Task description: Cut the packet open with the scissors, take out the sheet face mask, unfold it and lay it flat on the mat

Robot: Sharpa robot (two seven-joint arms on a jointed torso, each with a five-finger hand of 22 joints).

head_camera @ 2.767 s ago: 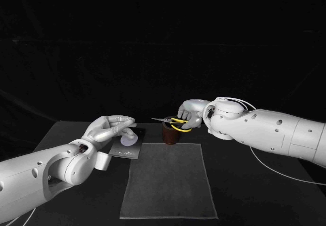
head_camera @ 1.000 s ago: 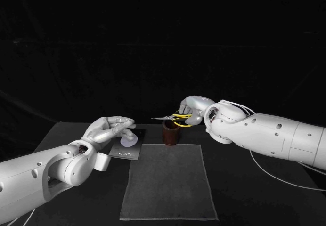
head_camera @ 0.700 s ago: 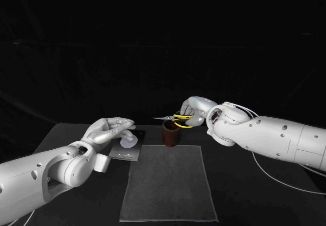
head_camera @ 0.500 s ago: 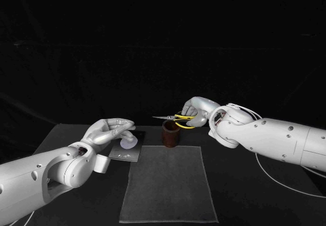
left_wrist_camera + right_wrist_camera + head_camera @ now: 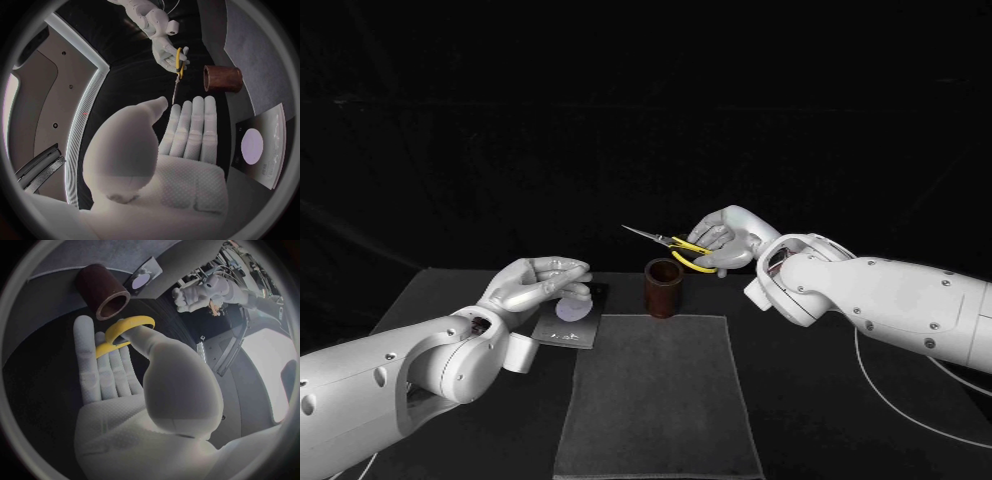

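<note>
Head view has the yellow-handled scissors (image 5: 679, 246), thin blades together and pointing toward the robot's left, above the brown cup (image 5: 662, 290) in the right hand (image 5: 727, 236), thumb through one loop, while the dark packet (image 5: 568, 328) with its pale disc lies flat beside the mat (image 5: 661, 400), near the empty, straight-fingered left hand (image 5: 538, 285).

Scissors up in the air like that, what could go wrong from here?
1. The right hand holds the scissors by the yellow loops alone, thumb through one; they might twist or slip in transit.
2. The brown cup stands just below them at the mat's far edge; a low sweep could tip it.
3. The packet lies flat on the table by the left hand, not gripped; cut unheld, it would likely slide away.
</note>
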